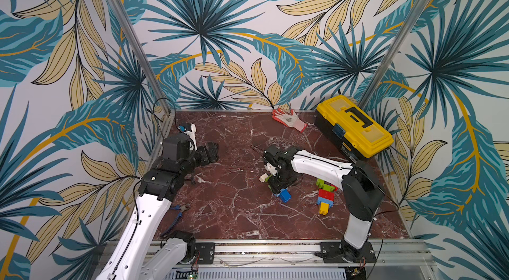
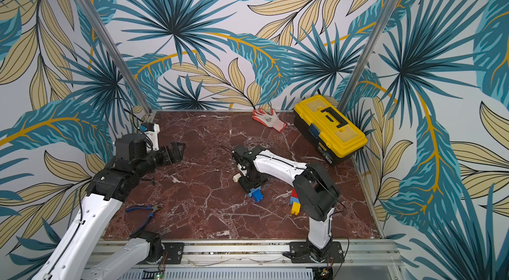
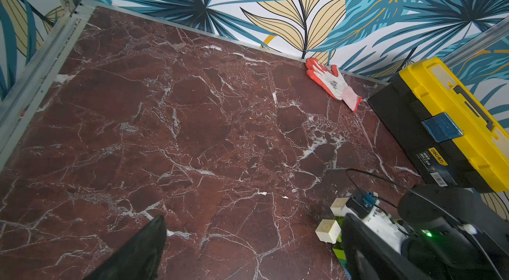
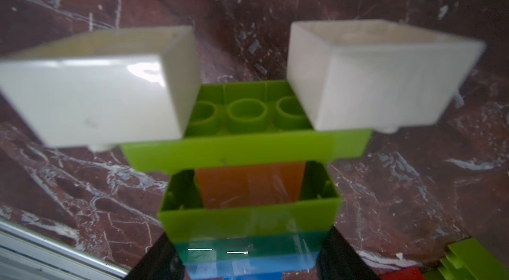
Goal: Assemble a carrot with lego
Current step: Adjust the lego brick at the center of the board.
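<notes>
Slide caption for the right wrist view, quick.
Right end effector gripping a stacked plastic lego assembly ending in two cream square bricks, against red marble tabletop.

Staged robot test cell: aluminium-framed booth (image 1: 261,249), leaf-print walls (image 1: 248,17), marble-look tabletop (image 1: 234,132), yellow toolbox (image 1: 355,127), work glove (image 1: 290,119), pliers (image 2: 146,214)

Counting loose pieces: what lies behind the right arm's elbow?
A row of lego on the table: green, red, blue and yellow bricks. The elbow covers part of it, so any bricks beyond cannot be seen. The right pincer grips a separate stack.
</notes>
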